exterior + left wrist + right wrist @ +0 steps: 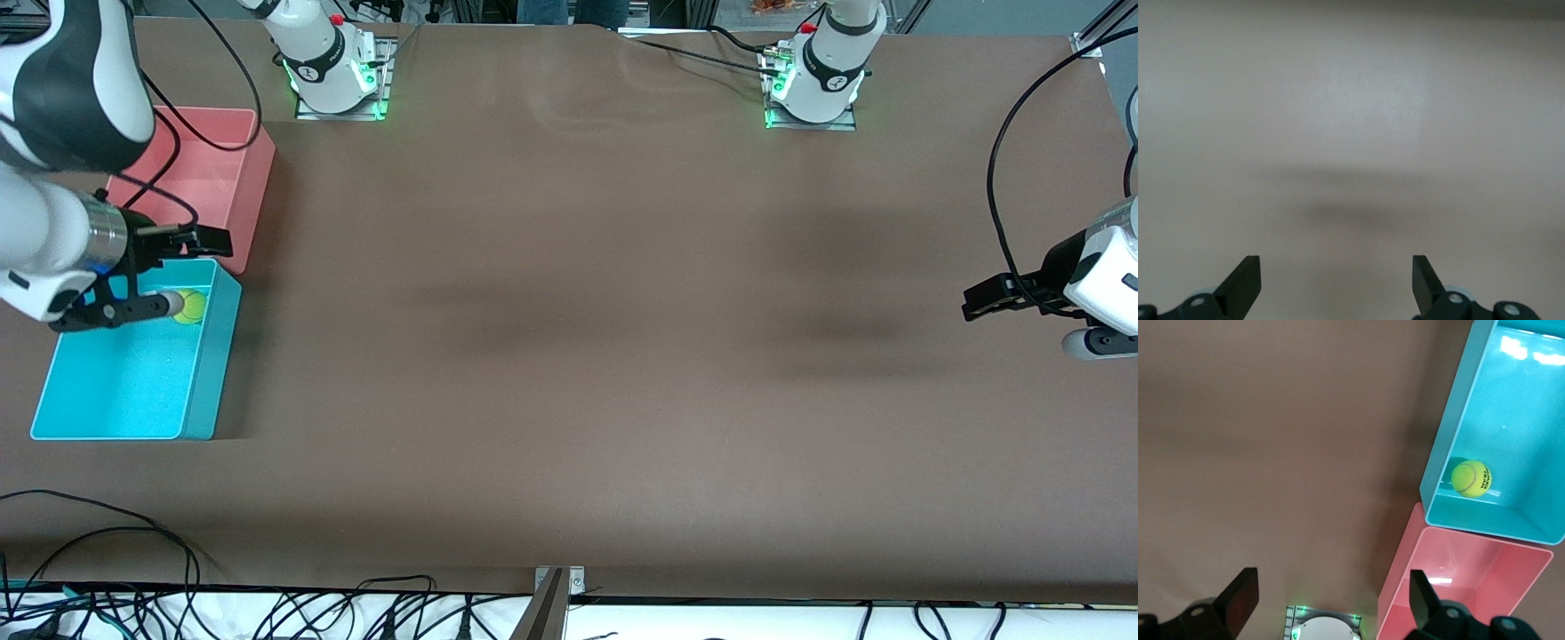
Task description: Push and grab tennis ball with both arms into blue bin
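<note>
The tennis ball (189,307) lies inside the blue bin (212,373), in the corner next to the pink bin. The right wrist view shows the ball (1471,479) resting on the blue bin's floor by its wall (1451,420). My right gripper (209,242) is open and empty, up in the air over the place where the two bins meet; its fingers (1241,593) stand wide apart. My left gripper (978,302) is open and empty over bare table at the left arm's end; its wrist view shows only its fingertips (1245,280) and the table.
A pink bin (249,196) stands against the blue bin, farther from the front camera; it also shows in the right wrist view (1405,573). The right arm's base (333,71) and the left arm's base (818,80) stand along the table's back. Cables hang along the front edge.
</note>
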You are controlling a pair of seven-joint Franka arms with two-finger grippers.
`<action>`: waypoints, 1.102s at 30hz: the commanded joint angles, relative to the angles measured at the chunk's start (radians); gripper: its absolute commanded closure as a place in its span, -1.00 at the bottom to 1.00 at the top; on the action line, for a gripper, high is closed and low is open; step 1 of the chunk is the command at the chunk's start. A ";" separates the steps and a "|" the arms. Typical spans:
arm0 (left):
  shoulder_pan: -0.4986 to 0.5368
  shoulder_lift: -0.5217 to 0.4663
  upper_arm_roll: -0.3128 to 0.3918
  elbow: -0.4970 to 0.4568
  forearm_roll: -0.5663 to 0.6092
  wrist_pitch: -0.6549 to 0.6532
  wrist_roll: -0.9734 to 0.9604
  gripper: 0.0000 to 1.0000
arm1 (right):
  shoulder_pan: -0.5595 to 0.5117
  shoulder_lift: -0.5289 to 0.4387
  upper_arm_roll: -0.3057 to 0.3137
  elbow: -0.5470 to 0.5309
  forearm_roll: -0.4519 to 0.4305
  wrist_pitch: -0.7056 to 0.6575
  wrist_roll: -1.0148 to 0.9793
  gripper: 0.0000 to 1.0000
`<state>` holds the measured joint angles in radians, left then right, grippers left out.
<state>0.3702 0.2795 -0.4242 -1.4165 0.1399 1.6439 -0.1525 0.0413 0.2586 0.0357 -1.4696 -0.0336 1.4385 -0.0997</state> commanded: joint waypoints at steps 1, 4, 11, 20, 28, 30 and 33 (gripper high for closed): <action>0.007 -0.011 0.007 0.025 -0.028 -0.019 0.039 -1.00 | -0.011 -0.251 -0.008 -0.276 0.018 0.111 0.014 -1.00; -0.011 -0.022 0.025 0.030 -0.028 -0.018 0.040 -1.00 | -0.015 -0.280 -0.022 -0.302 0.018 0.137 0.020 -1.00; -0.178 -0.129 0.257 -0.033 -0.169 -0.016 0.044 -1.00 | 0.019 -0.297 -0.197 -0.295 0.067 0.154 0.006 -1.00; -0.382 -0.223 0.459 -0.142 -0.212 -0.019 0.042 -1.00 | 0.019 -0.280 -0.278 -0.317 0.067 0.232 -0.043 -1.00; -0.464 -0.249 0.505 -0.193 -0.204 -0.021 0.042 -1.00 | 0.006 -0.298 -0.206 -0.290 0.058 0.247 -0.019 -1.00; -0.464 -0.247 0.502 -0.193 -0.177 -0.023 0.042 -1.00 | 0.006 -0.298 -0.201 -0.285 0.060 0.246 0.046 -1.00; -0.462 -0.246 0.499 -0.190 -0.167 -0.024 0.042 -1.00 | 0.006 -0.298 -0.178 -0.267 0.061 0.244 0.150 -1.00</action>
<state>-0.0758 0.0617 0.0566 -1.5781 -0.0454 1.6148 -0.1301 0.0484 -0.0228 -0.1716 -1.7595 0.0123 1.6835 -0.0716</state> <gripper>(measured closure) 0.000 0.000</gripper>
